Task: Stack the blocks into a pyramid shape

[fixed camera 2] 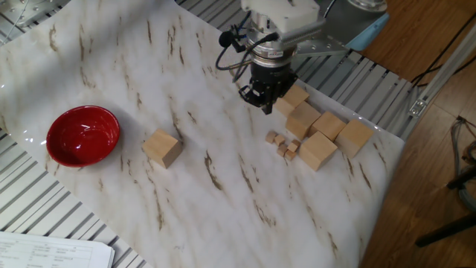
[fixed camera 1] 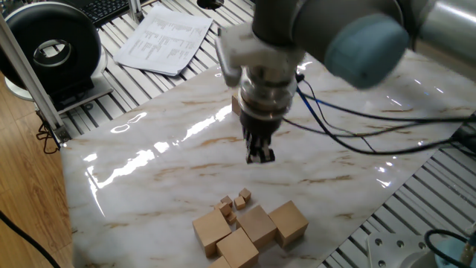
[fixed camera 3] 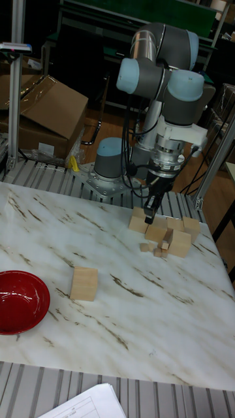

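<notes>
Several large tan blocks lie in one flat layer near the table's edge, also seen in the other fixed view and the tall view. No pyramid shape stands. One more block sits alone beside the red bowl; this lone block is mostly hidden behind the arm in one fixed view. My gripper hangs above the table at the cluster's edge, fingers together and holding nothing. The gripper points straight down, and in the tall view the gripper is over the cluster's left end.
Tiny wooden cubes lie beside the cluster. Papers and a black round device sit beyond the marble sheet. Cables trail from the arm across the table. The robot base stands behind the cluster.
</notes>
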`<act>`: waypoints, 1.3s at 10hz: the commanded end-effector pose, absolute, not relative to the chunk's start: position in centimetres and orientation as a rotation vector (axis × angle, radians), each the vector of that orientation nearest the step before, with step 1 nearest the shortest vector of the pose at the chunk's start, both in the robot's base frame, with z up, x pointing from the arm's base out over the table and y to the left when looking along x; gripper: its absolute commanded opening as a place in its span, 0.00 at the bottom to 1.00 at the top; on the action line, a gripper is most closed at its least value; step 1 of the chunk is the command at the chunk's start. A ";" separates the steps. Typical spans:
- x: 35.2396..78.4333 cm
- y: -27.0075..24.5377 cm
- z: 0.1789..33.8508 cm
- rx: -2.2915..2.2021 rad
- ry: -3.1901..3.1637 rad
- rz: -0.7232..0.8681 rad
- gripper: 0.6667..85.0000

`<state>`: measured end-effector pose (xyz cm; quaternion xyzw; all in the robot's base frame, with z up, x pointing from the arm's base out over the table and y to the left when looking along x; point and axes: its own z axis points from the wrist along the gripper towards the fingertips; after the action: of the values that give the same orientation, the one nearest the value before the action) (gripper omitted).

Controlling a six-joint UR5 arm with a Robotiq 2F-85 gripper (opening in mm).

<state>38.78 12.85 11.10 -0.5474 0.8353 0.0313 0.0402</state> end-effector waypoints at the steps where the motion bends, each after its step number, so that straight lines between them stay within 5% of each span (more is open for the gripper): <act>1: 37.9 13.9 10.3 -1.667 2.540 0.128 0.12; 4: 38.6 13.5 10.3 -1.550 2.603 0.099 0.00; 13: 36.6 13.6 10.4 -1.726 2.553 0.158 0.00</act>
<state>37.38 13.35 10.16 -0.5530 0.8315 0.0385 0.0365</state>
